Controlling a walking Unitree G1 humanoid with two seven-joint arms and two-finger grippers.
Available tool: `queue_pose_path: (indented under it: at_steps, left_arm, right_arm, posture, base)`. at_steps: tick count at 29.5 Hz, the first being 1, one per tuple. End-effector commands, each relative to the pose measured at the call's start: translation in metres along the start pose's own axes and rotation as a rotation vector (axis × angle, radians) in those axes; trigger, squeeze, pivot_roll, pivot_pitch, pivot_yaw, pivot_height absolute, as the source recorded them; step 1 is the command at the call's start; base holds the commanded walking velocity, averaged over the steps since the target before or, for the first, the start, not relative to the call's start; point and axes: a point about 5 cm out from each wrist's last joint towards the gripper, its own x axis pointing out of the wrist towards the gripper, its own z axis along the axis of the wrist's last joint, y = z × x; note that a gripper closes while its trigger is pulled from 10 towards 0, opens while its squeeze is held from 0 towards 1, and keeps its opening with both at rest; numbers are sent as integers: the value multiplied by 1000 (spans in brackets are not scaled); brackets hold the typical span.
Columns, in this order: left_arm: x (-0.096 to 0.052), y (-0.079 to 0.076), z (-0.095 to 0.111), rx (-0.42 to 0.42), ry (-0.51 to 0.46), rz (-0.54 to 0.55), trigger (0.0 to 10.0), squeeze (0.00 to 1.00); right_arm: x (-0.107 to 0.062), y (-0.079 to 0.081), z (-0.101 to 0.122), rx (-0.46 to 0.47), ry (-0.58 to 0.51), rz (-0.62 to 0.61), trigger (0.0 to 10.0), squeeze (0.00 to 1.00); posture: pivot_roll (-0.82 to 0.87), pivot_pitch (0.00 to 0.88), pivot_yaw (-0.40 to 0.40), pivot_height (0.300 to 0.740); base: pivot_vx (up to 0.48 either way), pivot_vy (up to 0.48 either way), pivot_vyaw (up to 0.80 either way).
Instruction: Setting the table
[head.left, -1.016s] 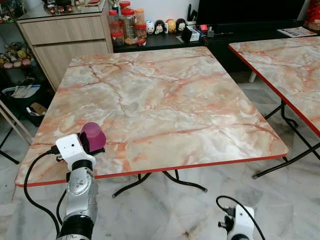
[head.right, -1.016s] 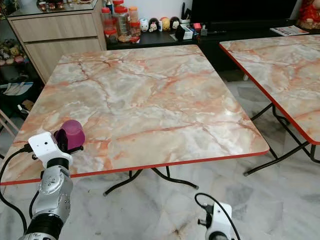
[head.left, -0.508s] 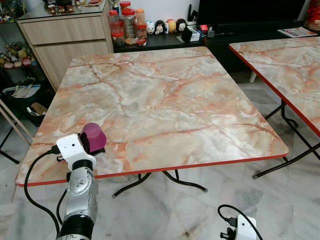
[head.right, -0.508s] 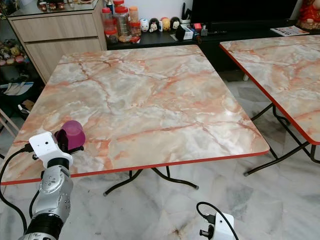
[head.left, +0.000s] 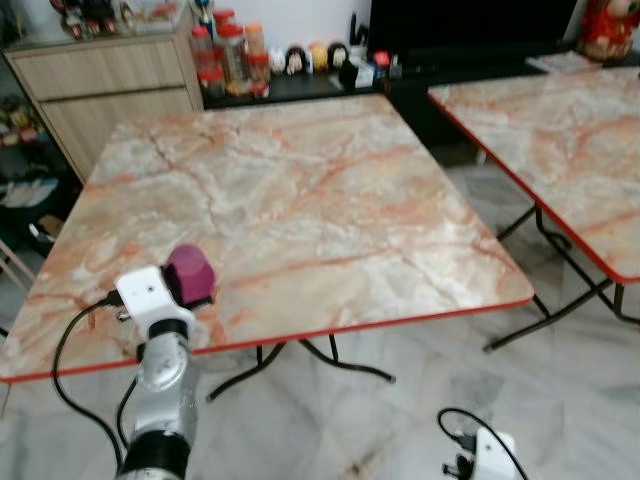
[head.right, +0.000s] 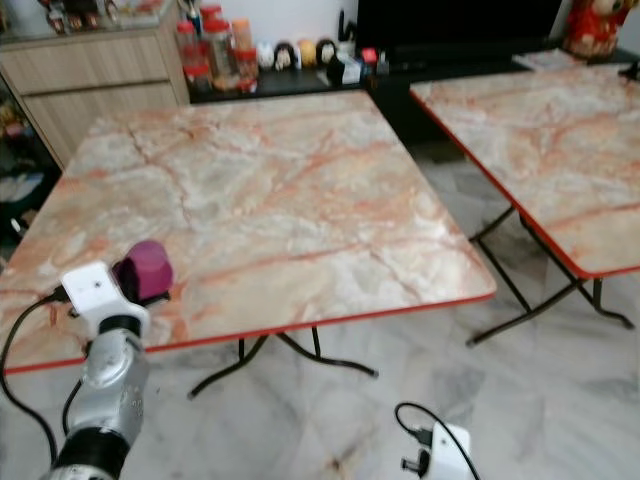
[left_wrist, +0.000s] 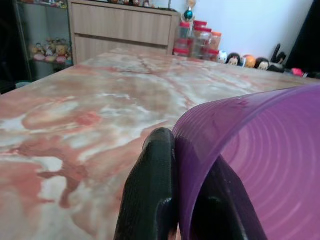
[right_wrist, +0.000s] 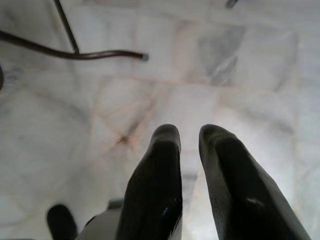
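While the head camera has swung and blurred, shifting the whole scene | purple cup (head.left: 188, 275): moved a little, clamped by left gripper (left_wrist: 172, 200) over table (head.left: 300, 200) near-left corner | right gripper (right_wrist: 189, 145): idle, fingers nearly together, empty | cup not yet placed.

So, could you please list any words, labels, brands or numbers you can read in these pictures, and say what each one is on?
None can be read.
Jars behind the marble table: any labels too blurred.
Paper on the dark cabinet: print too small.
Purple cup in the left gripper: no markings visible.
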Motion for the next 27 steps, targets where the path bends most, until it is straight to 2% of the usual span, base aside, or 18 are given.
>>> queue_pose_path:
  at_steps: [1, 17, 21, 27]
  left_arm:
    - [3, 4, 5, 16, -16, 12, 10000, 0]
    - [2, 4, 4, 20, -8, 15, 10000, 0]
    - [-1, 11, -4, 42, 24, 25, 10000, 0]
    - [-15, 31, -25, 104, 108, 56, 10000, 0]
  right_arm:
    - [1, 6, 1, 11, 0, 8, 10000, 0]
    - [1, 5, 2, 12, -3, 7, 10000, 0]
    - [1, 6, 2, 11, -1, 10, 10000, 0]
    - [0, 7, -1, 16, 4, 8, 10000, 0]
  posture:
    - [-12, 0, 21, 740]
    - [-12, 0, 23, 740]
    - [-13, 0, 25, 740]
    - [-11, 0, 31, 740]
  base:
    - [0, -431, 0]
    - [0, -433, 0]
    - [0, -433, 0]
    - [0, -434, 0]
